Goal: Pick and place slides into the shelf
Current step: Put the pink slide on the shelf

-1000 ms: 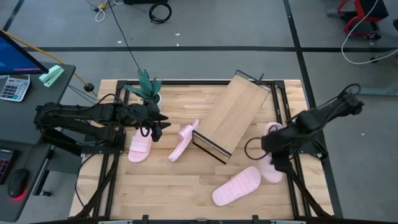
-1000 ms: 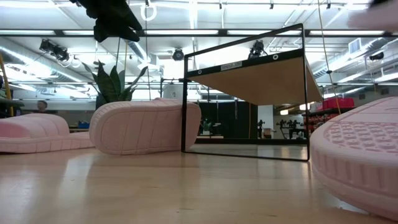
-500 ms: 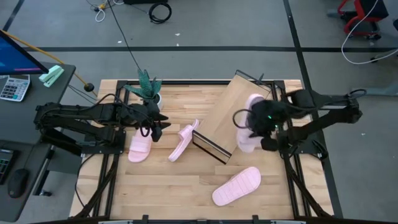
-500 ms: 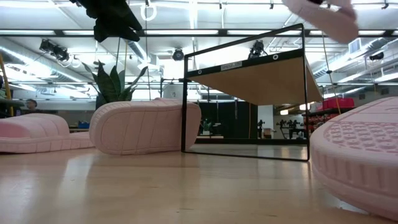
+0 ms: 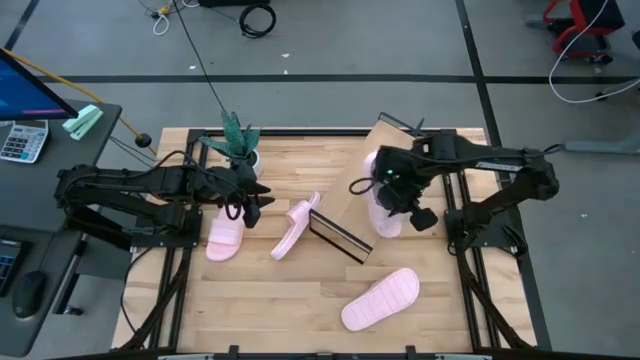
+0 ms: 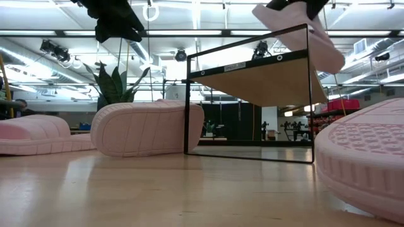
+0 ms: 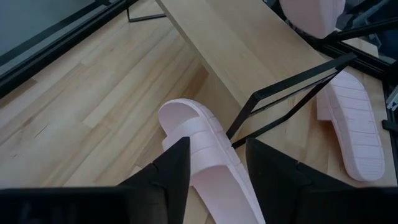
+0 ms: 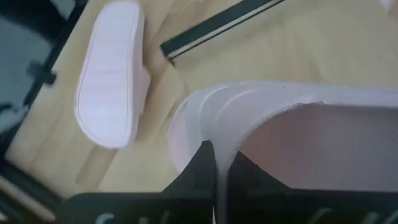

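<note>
My right gripper [image 5: 398,195] is shut on a pale pink slide [image 5: 383,205] that hangs over the slanted wooden shelf [image 5: 362,178]. In the low view this slide [image 6: 303,38] tilts just above the shelf's top bar. A second slide [image 5: 295,225] stands on its side edge and leans on the shelf's lower black frame. A third [image 5: 225,236] lies flat at the left. Another [image 5: 381,298] lies near the front right. My left gripper [image 5: 250,205] hovers open between the two left slides, touching nothing. My right gripper pinches the slide's strap by its edge [image 8: 215,146] between its two fingers. The fingers come from above, slanting steeply down. The slide is lifted clear and hangs tilted below them, its footbed [image 8: 311,143] facing the wrist camera.
A potted plant [image 5: 238,145] stands at the table's far left, behind my left arm. Black frame rails [image 5: 470,290] run along the table's sides. A side desk with a calculator [image 5: 22,140] lies beyond the left edge. Bare tabletop [image 5: 270,300] shows at the front.
My right gripper has carried its slide from the table's right edge toward the left and far side, rising a little and rolling at the wrist. The slide, clear of the table throughout, now hangs over the shelf board.
</note>
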`<act>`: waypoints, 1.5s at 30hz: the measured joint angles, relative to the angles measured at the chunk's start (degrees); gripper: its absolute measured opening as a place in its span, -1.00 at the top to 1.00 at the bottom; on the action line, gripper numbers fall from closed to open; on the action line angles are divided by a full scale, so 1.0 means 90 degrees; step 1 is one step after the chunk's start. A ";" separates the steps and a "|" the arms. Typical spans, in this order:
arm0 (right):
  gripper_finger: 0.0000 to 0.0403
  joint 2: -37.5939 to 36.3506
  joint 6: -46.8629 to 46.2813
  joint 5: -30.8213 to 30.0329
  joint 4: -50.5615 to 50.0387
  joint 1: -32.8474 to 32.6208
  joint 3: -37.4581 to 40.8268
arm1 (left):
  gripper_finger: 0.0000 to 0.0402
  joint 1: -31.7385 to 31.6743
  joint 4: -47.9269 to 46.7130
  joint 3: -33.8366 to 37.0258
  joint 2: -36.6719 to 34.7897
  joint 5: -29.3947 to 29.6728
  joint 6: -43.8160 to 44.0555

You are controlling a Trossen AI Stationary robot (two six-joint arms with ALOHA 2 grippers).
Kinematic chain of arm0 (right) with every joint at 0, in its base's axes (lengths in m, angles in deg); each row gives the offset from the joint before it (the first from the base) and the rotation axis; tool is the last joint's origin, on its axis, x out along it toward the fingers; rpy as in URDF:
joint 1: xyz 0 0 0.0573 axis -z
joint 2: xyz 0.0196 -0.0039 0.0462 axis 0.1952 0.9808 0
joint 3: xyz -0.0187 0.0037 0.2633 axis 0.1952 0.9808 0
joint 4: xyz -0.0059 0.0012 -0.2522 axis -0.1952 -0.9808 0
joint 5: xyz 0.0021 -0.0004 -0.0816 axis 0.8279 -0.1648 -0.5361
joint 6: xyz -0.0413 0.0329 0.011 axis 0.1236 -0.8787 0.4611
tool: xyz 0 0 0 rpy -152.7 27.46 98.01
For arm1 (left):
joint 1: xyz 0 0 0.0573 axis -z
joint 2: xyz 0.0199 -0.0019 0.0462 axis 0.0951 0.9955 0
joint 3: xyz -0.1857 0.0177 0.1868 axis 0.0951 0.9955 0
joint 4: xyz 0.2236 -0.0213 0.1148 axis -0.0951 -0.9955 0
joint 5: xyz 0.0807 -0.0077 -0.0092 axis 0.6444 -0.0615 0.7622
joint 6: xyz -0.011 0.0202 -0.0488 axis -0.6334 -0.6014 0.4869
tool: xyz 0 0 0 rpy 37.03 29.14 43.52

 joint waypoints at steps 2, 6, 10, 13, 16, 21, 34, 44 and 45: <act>0.96 0.0084 0.0263 0.0015 -0.0172 -0.0008 0.0000 | 0.22 0.0000 -0.0001 0.0000 0.0000 0.0000 0.0000; 0.96 0.0110 0.0401 0.0127 -0.0247 -0.0097 0.0000 | 0.25 0.0000 -0.0001 0.0000 0.0000 -0.0002 0.0000; 0.96 0.0008 0.0317 0.0356 -0.0261 -0.0298 0.0000 | 0.28 0.0000 -0.0001 0.0000 0.0000 -0.0001 0.0002; 0.96 0.0004 0.0316 0.0385 -0.0255 -0.0512 0.0000 | 0.30 0.0000 -0.0004 0.0000 0.0000 -0.0002 0.0000; 0.96 0.0103 0.0379 0.0313 -0.0167 -0.0665 0.0000 | 0.32 -0.0002 -0.0003 0.0000 0.0000 -0.0002 0.0000; 0.96 0.0359 0.0416 0.0124 -0.0157 -0.0731 0.0000 | 0.32 -0.0002 -0.0003 0.0000 0.0000 -0.0002 0.0000; 0.95 0.0639 0.0681 0.0006 -0.0160 -0.0730 0.0002 | 0.33 -0.0002 -0.0004 0.0000 0.0000 -0.0002 0.0007; 0.96 0.0628 0.0688 0.0067 -0.0157 -0.1082 0.0002 | 0.32 -0.0002 -0.0004 0.0000 0.0000 -0.0002 0.0006; 0.96 0.0628 0.0690 0.0075 -0.0156 -0.1114 0.0002 | 0.32 -0.0002 -0.0006 0.0000 0.0001 -0.0002 0.0007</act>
